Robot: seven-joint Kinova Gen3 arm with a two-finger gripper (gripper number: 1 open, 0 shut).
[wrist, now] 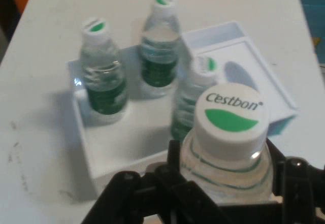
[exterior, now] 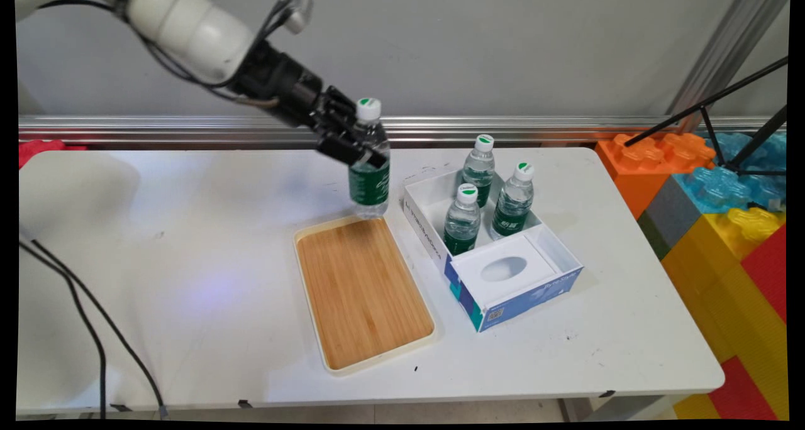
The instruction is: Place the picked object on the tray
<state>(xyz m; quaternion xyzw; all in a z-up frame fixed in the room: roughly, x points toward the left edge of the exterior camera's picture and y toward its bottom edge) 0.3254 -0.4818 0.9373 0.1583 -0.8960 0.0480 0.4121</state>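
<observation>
bottle (exterior: 370, 166): clear glossy plastic | tray (exterior: 361, 288): matt grained wood | box (exterior: 503, 273): smooth cardboard | table (exterior: 188, 279): smooth white

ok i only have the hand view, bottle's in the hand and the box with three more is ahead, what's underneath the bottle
Observer: A wooden tray on the white table. The bottle is upright, with its base above the tray.
Operator: is it resting on the tray
Observer: No. The base is above the rim, and the hand grips the bottle just below the shoulder.
Operator: anything on the tray, and where's the box from it
Observer: Nothing lies on the tray. The box sits beside the tray's right edge with a narrow gap between them.
</observation>
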